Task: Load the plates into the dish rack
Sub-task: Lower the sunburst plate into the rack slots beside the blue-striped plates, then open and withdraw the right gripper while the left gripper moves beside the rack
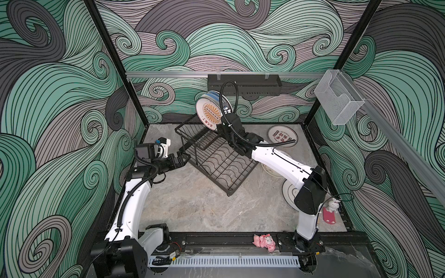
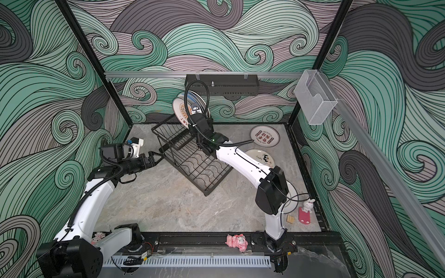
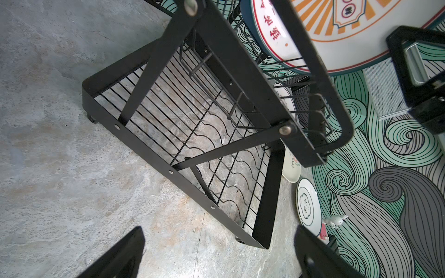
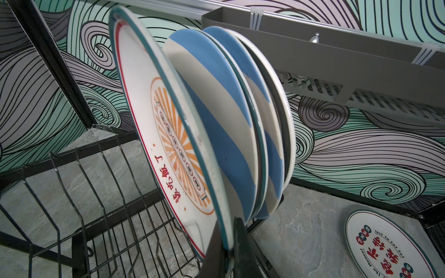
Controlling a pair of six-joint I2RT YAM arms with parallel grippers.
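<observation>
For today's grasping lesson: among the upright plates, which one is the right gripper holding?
The orange sunburst plate: the right gripper is shut on its rim; the blue-striped plates behind it stand untouched.

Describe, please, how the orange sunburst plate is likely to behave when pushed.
The orange sunburst plate looks rigid and glossy, so it may slip in the right gripper, which pinches only its rim. Held on edge at the dish rack, it could tip against the striped plate beside it. Probably fragile if dropped.
</observation>
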